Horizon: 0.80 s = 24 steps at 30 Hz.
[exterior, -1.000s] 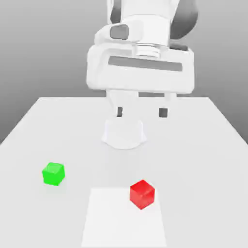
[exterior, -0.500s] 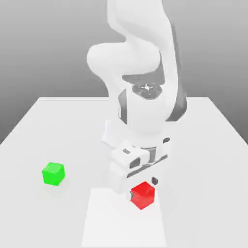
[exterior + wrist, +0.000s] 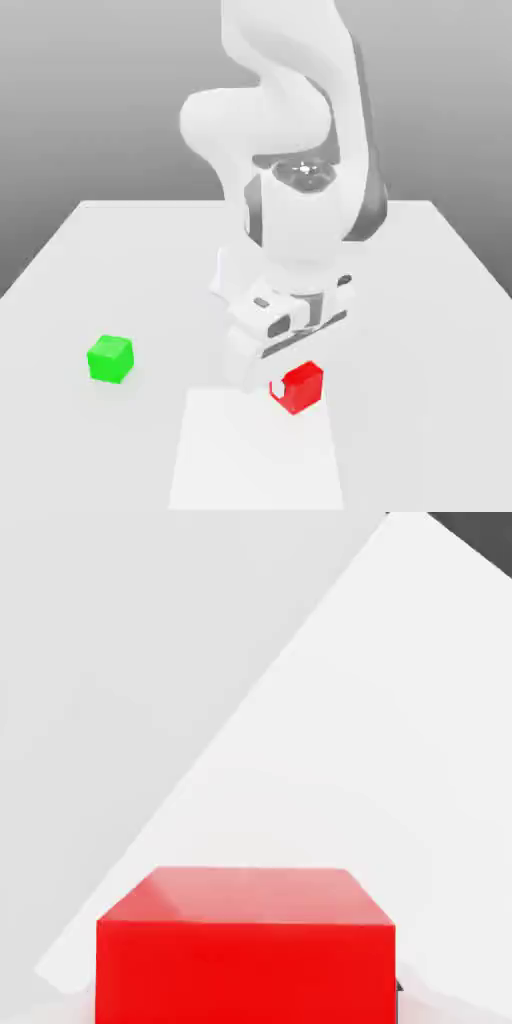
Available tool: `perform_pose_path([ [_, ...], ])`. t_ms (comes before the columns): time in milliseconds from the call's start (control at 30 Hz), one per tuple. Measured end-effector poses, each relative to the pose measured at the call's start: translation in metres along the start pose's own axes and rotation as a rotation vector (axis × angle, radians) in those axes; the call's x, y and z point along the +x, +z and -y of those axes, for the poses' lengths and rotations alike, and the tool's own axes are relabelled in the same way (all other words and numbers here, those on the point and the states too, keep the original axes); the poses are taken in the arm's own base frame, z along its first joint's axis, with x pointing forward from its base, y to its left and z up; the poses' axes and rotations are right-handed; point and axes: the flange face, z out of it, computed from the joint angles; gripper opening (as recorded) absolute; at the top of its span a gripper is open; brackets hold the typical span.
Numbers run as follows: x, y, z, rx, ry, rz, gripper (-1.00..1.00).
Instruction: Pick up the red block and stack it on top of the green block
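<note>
The gripper (image 3: pixel 290 378) is clamped on the red block (image 3: pixel 301 387), fingers pinching its sides, just above the white table (image 3: pixel 420 330) (over its paler square patch). The green block (image 3: pixel 110 358) sits on the table well apart, toward the exterior view's left of the red block.

Soft, even light is falling across the worktop (image 3: pixel 90 260), casting almost no shadows. The backdrop is grading from paler grey down to darker. The red block (image 3: pixel 245 947) is showing a faint sheen on its upper face.
</note>
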Motion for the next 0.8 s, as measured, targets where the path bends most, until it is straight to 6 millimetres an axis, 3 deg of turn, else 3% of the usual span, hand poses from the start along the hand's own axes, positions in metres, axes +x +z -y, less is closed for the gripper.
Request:
perform_pose_path([
  [33, 0.000, -0.006, -0.008, -0.003, 0.014, 0.001, -1.00],
  [133, 0.005, -0.017, -0.073, -0.015, 0.147, 0.002, -1.00],
  [233, -0.003, -0.026, -0.142, -0.022, 0.287, 0.003, -1.00],
  [333, -0.026, -0.035, -0.211, -0.019, 0.440, 0.004, -1.00],
  [433, -0.062, -0.044, -0.271, -0.007, 0.592, 0.003, -1.00],
  [533, -0.074, -0.028, -0.288, -0.001, 0.637, 0.002, -1.00],
  [700, -0.076, 0.014, -0.289, 0.002, 0.644, 0.002, -1.00],
  [733, -0.075, 0.019, -0.288, 0.001, 0.639, 0.002, 1.00],
  [800, -0.073, 0.019, -0.284, 0.001, 0.626, 0.002, 1.00],
])
